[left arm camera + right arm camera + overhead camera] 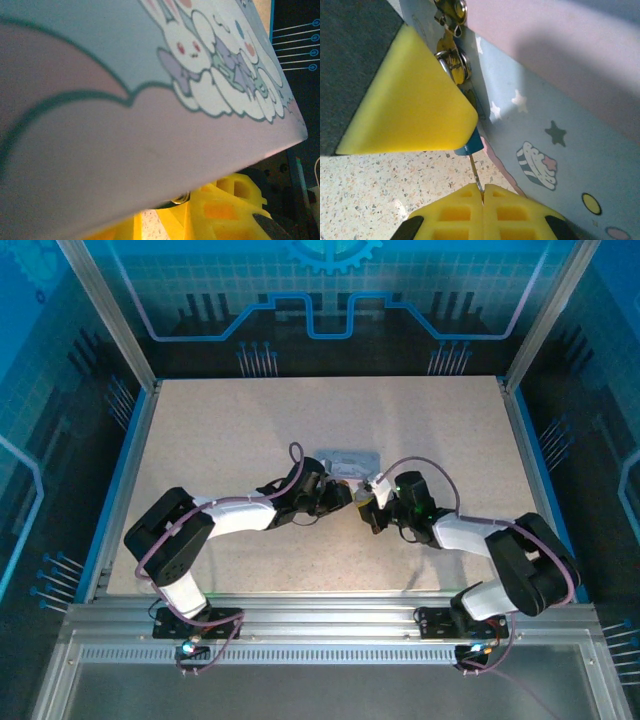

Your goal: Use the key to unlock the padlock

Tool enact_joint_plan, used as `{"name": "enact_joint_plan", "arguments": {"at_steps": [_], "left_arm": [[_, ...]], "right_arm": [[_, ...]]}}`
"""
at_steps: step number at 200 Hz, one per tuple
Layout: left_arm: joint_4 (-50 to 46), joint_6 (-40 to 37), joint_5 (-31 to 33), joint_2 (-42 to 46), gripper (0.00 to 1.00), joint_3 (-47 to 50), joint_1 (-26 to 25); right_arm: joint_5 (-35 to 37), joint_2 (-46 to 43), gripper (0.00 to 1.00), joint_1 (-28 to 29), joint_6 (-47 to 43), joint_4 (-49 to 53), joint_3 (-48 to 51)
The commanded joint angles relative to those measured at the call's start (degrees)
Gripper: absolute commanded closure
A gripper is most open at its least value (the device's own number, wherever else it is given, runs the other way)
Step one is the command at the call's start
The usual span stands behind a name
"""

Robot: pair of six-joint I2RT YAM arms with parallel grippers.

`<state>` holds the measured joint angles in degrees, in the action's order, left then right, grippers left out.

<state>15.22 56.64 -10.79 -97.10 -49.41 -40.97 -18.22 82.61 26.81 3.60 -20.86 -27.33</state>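
The padlock [471, 143] hangs from the latch of the pastel tin [560, 100]. Its dark bluish body peeks out under a yellow finger [410, 100] of my left gripper, and its silver shackle [454, 59] shows above. The thin key [474, 172] runs from the padlock's underside down into my right gripper [483, 192], which is shut on it. In the left wrist view the tin [125, 100] hides most of the padlock. A glint of shackle [182, 197] shows at my left gripper [167, 210], which is closed around the lock. From above, both grippers [338, 496] [366, 506] meet at the tin's near edge.
The tin [350, 460] lies at the middle of the speckled table [230, 430], just beyond the two grippers. Metal frame posts and blue walls ring the table. A rail [320, 615] runs along the near edge by the arm bases.
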Motion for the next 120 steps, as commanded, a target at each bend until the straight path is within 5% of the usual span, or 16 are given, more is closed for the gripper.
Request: {"name": "enact_joint_plan", "arguments": {"at_steps": [1, 120], "left_arm": [[1.0, -1.5, -4.6, 2.3, 0.82, -1.7, -0.8], [-1.1, -3.6, -3.4, 0.8, 0.82, -1.6, -0.7]], "right_arm": [[-1.4, 0.7, 1.00, -1.3, -1.4, -3.3, -2.5], [-3.0, -0.8, 1.00, -2.5, -3.1, 0.4, -5.3]]}}
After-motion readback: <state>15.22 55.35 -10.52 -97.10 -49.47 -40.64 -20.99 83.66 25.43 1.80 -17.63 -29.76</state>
